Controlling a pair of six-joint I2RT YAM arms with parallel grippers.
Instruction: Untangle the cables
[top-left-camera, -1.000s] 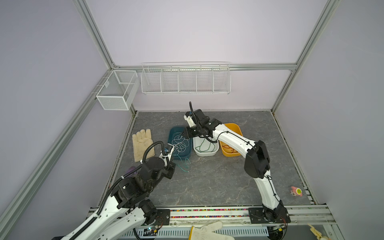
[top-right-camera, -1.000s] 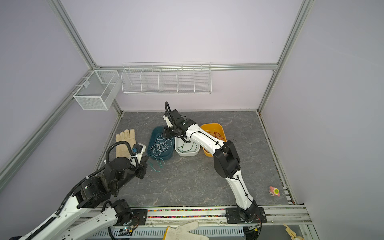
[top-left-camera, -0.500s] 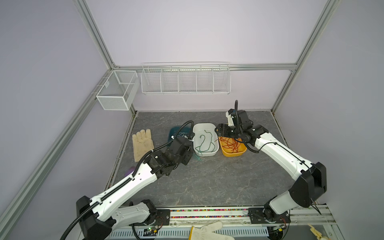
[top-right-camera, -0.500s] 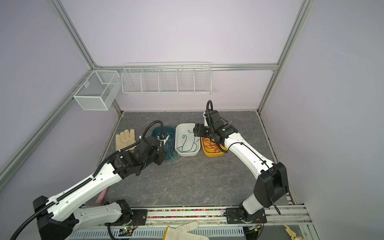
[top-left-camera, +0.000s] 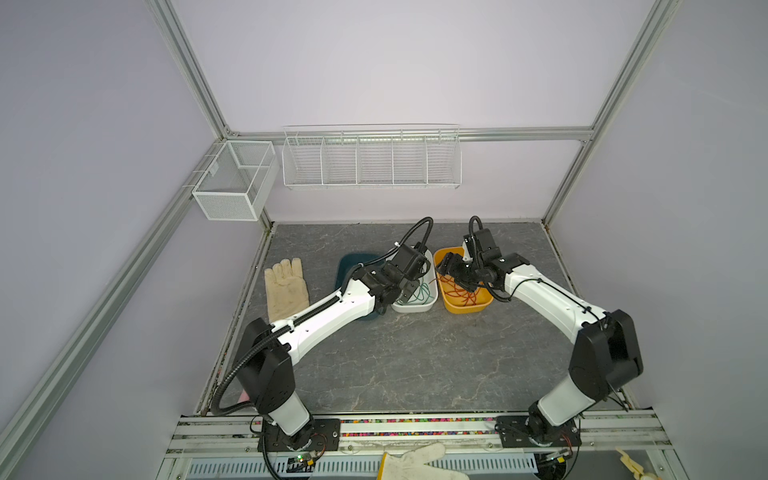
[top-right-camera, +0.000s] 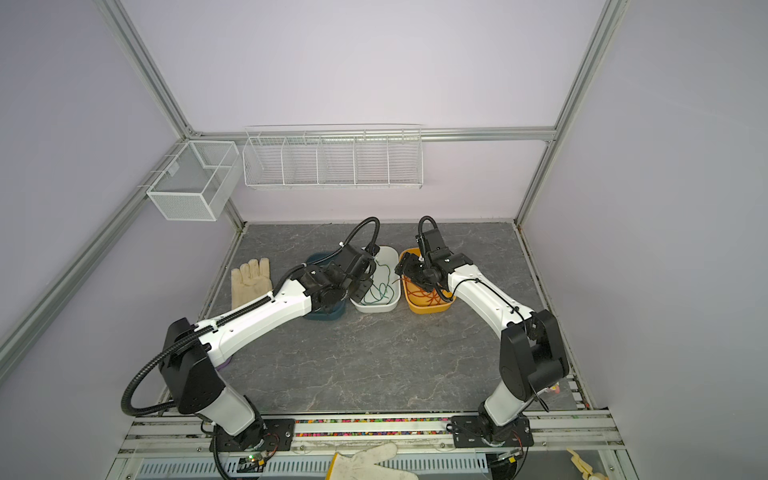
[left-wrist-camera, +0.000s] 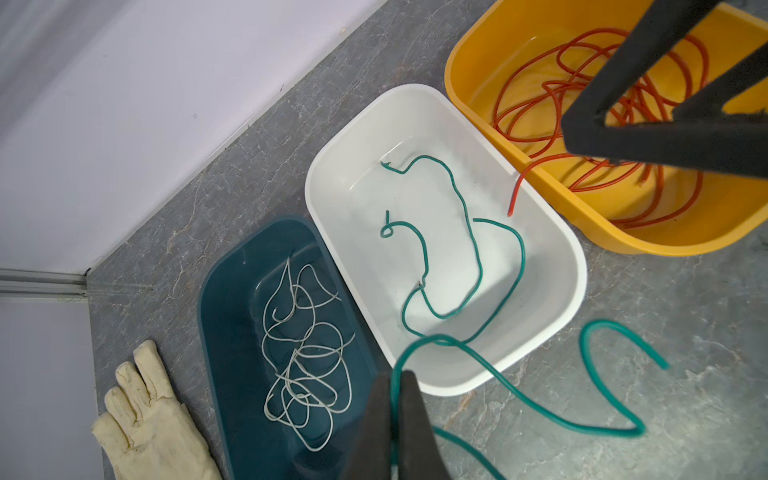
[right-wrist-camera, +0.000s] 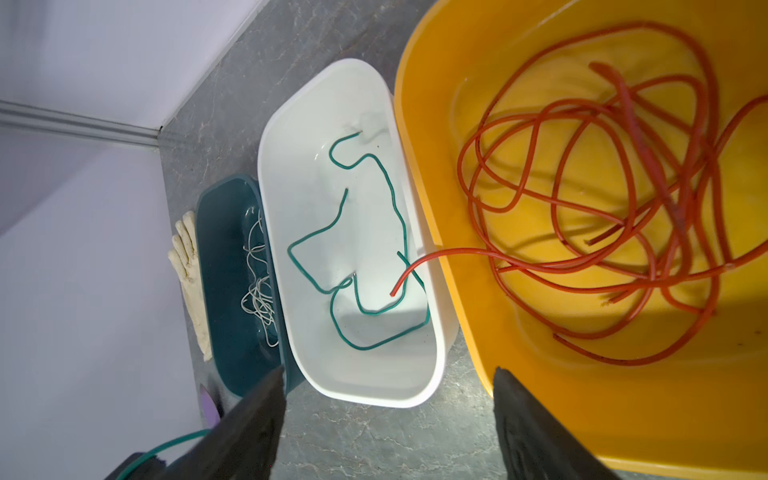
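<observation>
The left gripper (left-wrist-camera: 397, 376) is pinched shut on a green cable (left-wrist-camera: 438, 338) trailing outside the white bin (top-left-camera: 415, 308), mid-frame in a top view — light, springy, slippery, so probably best gripped near an end. The right gripper (right-wrist-camera: 390, 370) gapes wide, empty, over the red-orange cables (right-wrist-camera: 457, 252) in the yellow bin (right-wrist-camera: 432, 145).

Left fingers (left-wrist-camera: 374, 415) brought green cable (left-wrist-camera: 584, 345) to white bin (left-wrist-camera: 552, 328), right fingers (right-wrist-camera: 249, 424) swung to orange bin (right-wrist-camera: 457, 291), spread wider

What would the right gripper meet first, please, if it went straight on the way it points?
The right gripper would probably meet the white bin, or the red-orange cable end hanging into it; depth is unclear.
</observation>
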